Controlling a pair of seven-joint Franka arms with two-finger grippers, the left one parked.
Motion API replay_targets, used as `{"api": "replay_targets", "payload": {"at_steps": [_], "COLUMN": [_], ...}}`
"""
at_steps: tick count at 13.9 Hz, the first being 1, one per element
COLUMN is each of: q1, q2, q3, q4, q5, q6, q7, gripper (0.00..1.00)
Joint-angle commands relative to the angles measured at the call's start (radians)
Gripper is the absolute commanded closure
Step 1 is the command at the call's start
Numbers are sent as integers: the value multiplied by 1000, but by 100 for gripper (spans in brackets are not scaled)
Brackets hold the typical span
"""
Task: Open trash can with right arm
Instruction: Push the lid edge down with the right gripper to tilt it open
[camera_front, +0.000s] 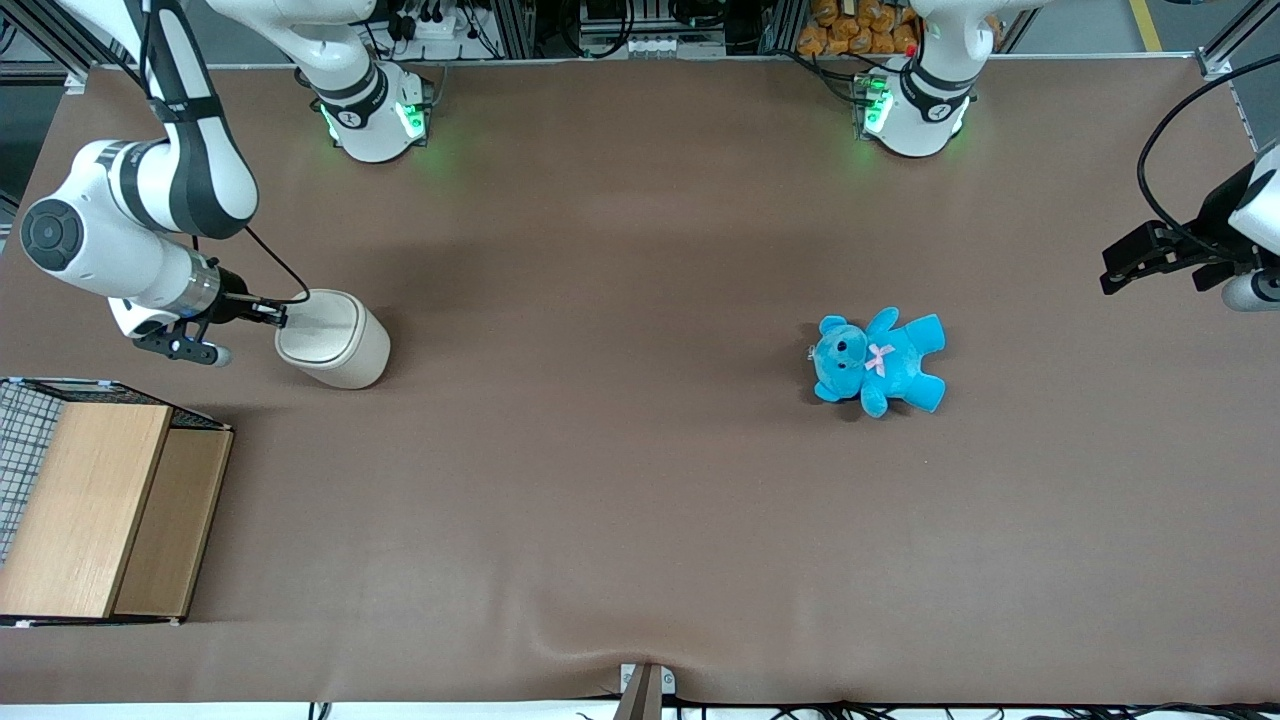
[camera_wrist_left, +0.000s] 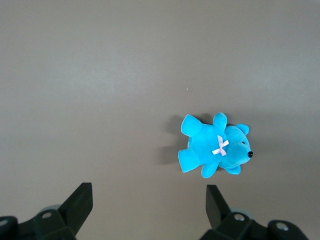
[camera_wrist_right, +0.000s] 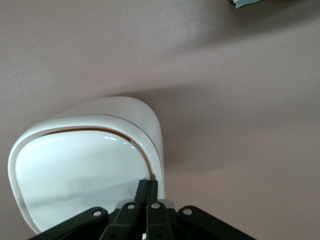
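The trash can (camera_front: 345, 345) is a small cream-beige rounded bin standing toward the working arm's end of the table. Its paler rounded-square lid (camera_front: 312, 325) faces up, with a thin dark seam along its rim (camera_wrist_right: 100, 131). The white right arm (camera_front: 130, 225) reaches in from the table's edge. My gripper (camera_front: 278, 316) is shut, fingers pressed together with nothing between them. In the right wrist view the fingertips (camera_wrist_right: 148, 184) rest at the lid's edge (camera_wrist_right: 75, 175), by the seam between lid and rim.
A blue teddy (camera_front: 878, 362) lies on the brown table toward the parked arm's end, also seen as the teddy (camera_wrist_left: 215, 150) from the left wrist. A wooden box (camera_front: 100, 510) with a wire mesh side stands nearer the front camera than the trash can.
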Motion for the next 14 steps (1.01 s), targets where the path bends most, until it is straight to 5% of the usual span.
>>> {"api": "replay_targets", "payload": {"at_steps": [1,14], "q1": [1,2], "q2": [-18,16], "q3": [6,6], "q4": [-8,-15], "q5": [24,25], "q6": [-18,37], "q7": [26,24], "gripper": [100,100]}}
